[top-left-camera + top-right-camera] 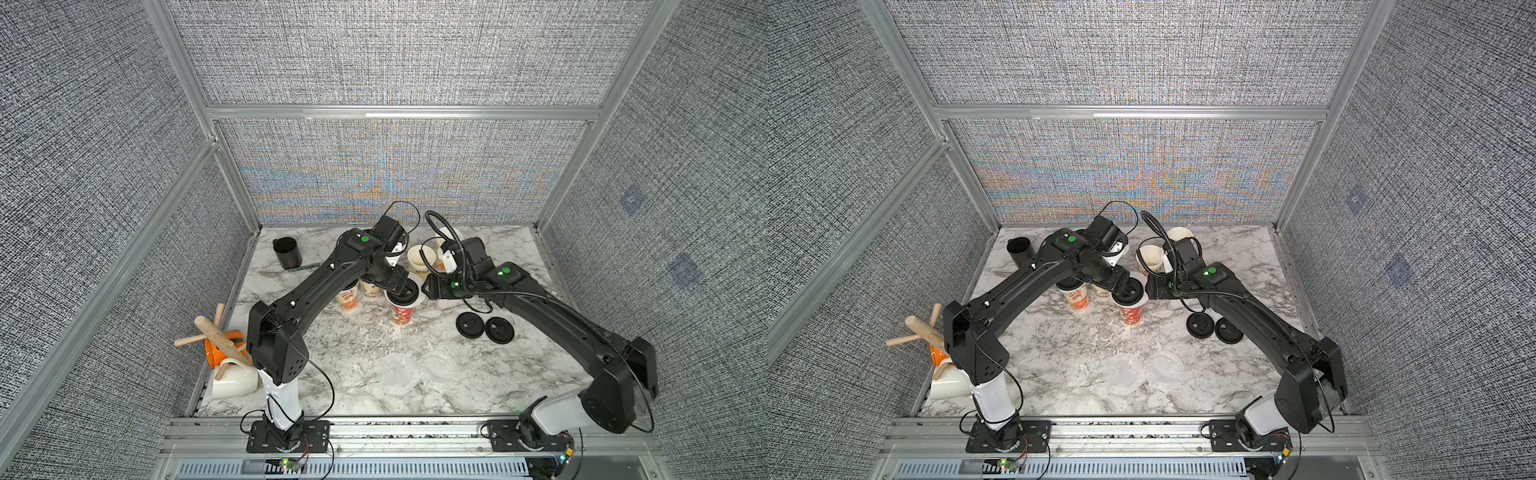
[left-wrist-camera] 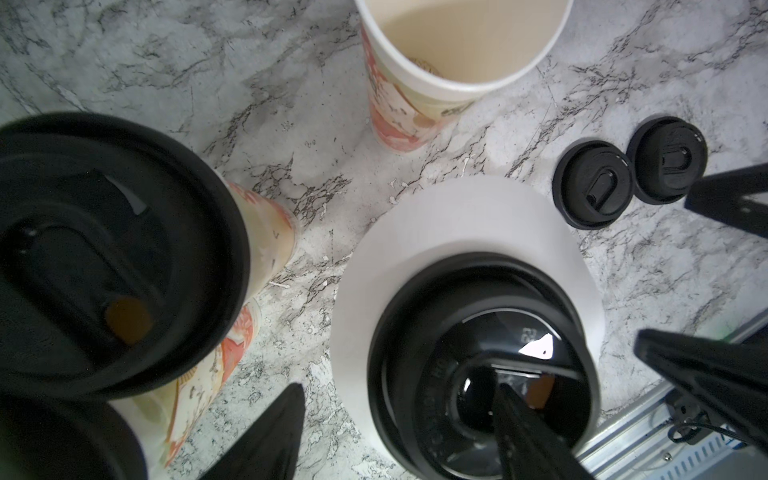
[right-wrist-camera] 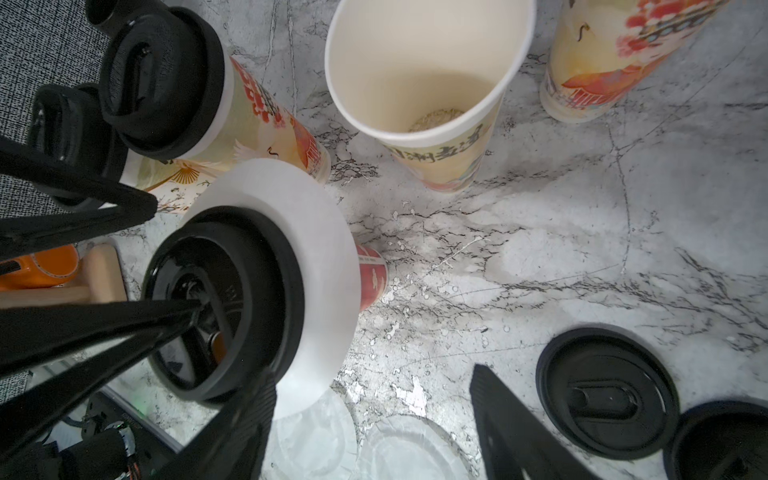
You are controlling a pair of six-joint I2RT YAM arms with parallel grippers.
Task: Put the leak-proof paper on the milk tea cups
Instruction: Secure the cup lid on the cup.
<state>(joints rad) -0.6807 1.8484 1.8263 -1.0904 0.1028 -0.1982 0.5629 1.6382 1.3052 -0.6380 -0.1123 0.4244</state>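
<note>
Left wrist view: capped cup with paper collar, left gripper resting on its lid

1 — red-printed milk tea cup [image 1: 401,319], upright at the back-middle of the desk [image 1: 353,355]; one sheet of leak-proof paper [image 2: 457,216] lies over its mouth, pinned under a black lid [image 2: 453,307], its rim sticking out as a white collar
2 — left gripper [image 2: 399,388]: jaws wide, gripping nothing; one fingertip [image 2: 519,419] rests in the lid's centre recess, the other finger hangs clear beside the cup
3 — right gripper [image 3: 372,374]: jaws wide, empty, just beside the same cup toward the right edge; whether its nearer finger touches the collar cannot be told
4 — two more milk tea cups [image 1: 348,300] [image 1: 371,289], black-lidded, close together just beside the collared cup toward the left edge, under the left arm
5 — open cup [image 1: 419,261], mouth uncovered, behind the collared cup toward the back edge; a further cup [image 1: 1179,233] beyond it, partly hidden by the right wrist
6 — two loose sheets [image 1: 398,374] [image 1: 440,368] of the paper, flat, side by side near the middle of the front edge, well apart from the cups
7 — two spare lids [image 1: 469,324] [image 1: 498,330], black, flat and touching, toward the right edge
8 — plain black cup [image 1: 287,252], near the back left corner; wooden mug tree [image 1: 208,332] with an orange mug [image 1: 214,353] and a white mug [image 1: 235,382], at the left edge
</note>
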